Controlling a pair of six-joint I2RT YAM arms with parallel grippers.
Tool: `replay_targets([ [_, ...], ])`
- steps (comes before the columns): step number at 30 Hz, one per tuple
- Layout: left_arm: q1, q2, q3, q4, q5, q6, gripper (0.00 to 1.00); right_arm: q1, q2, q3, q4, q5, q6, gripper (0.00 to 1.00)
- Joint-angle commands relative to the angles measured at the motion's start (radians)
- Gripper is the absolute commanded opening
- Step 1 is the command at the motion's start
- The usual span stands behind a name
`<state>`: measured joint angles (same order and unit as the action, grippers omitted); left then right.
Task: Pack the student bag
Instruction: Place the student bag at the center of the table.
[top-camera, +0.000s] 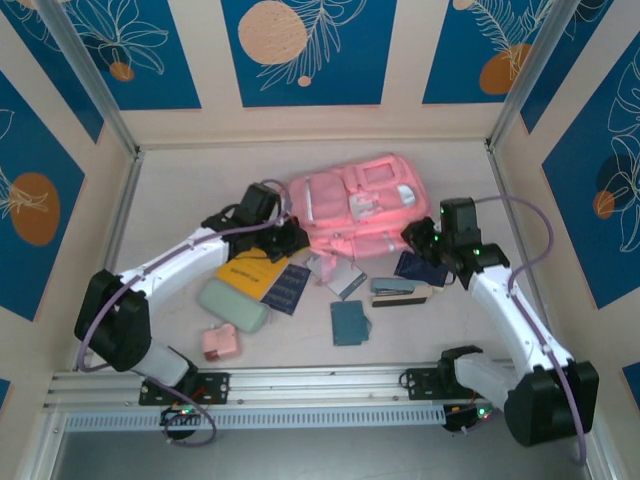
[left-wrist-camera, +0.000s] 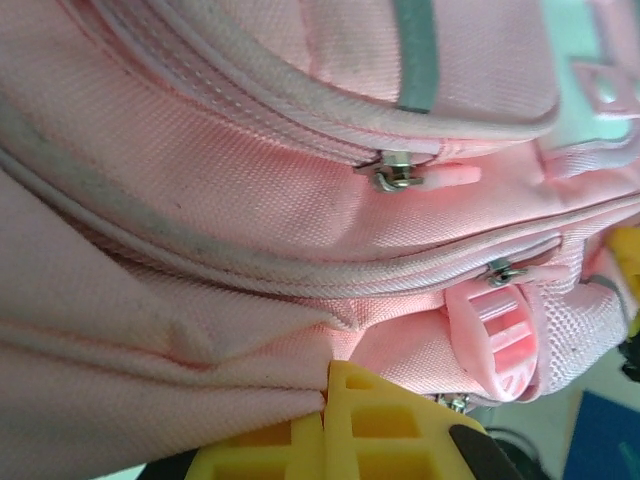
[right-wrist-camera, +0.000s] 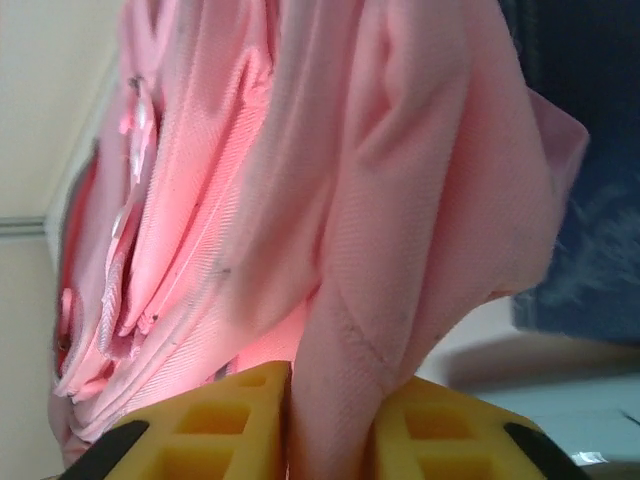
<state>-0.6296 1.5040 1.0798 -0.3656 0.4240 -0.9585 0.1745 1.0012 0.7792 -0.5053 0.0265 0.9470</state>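
Pink student bag (top-camera: 360, 205), creased — left end effector (left-wrist-camera: 330, 412), right end effector (right-wrist-camera: 330, 415) pinching fabric.

The student bag (top-camera: 355, 205), soft pink fabric with grey-trimmed front pockets, is held up by both end effectors, front up, at the far middle of the worktop (top-camera: 180, 200), its near edge bunched.

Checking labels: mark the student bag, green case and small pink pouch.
student bag (top-camera: 360, 205): top view, front panel
green case (top-camera: 232, 305): top view, middle
small pink pouch (top-camera: 219, 343): top view, middle

The student bag (left-wrist-camera: 200, 180) is matt woven cloth
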Motion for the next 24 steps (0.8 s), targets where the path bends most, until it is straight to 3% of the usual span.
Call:
replay_targets([
  [1, -0.069, 0.023, -0.04, 0.067, 0.075, 0.037, 0.0, 0.014, -0.046, -0.044, -0.05, -0.071, -0.076, 0.47],
  [3, -0.085, 0.036, -0.055, 0.057, 0.082, 0.057, 0.0, 0.029, -0.064, -0.035, -0.126, -0.022, -0.1, 0.76],
  [5, -0.097, 0.031, -0.059, 0.009, 0.051, 0.089, 0.0, 0.045, -0.089, -0.017, -0.204, 0.056, -0.123, 0.86],
  [8, -0.1, 0.009, -0.086, -0.008, 0.026, 0.112, 0.06, 0.054, -0.142, 0.005, -0.247, 0.079, -0.185, 0.87],
  [10, -0.1, 0.003, -0.099, -0.02, 0.02, 0.144, 0.2, 0.087, -0.164, 0.023, -0.229, 0.08, -0.233, 0.87],
  [12, -0.1, -0.009, -0.113, -0.042, 0.011, 0.175, 0.38, 0.18, -0.15, 0.052, -0.21, 0.157, -0.278, 0.93],
  [15, -0.1, -0.06, -0.136, -0.056, -0.01, 0.205, 0.59, 0.275, -0.082, 0.139, -0.263, 0.229, -0.375, 0.85],
  [17, -0.1, -0.101, -0.135, -0.083, -0.033, 0.245, 0.79, 0.295, -0.041, 0.177, -0.248, 0.141, -0.457, 0.77],
  [22, -0.089, -0.195, -0.124, -0.123, -0.174, 0.31, 0.82, 0.282, 0.179, 0.33, -0.245, 0.011, -0.446, 0.6],
  [24, -0.039, -0.214, -0.145, -0.063, -0.148, 0.254, 0.78, 0.265, 0.283, 0.383, -0.224, -0.071, -0.449, 0.54],
])
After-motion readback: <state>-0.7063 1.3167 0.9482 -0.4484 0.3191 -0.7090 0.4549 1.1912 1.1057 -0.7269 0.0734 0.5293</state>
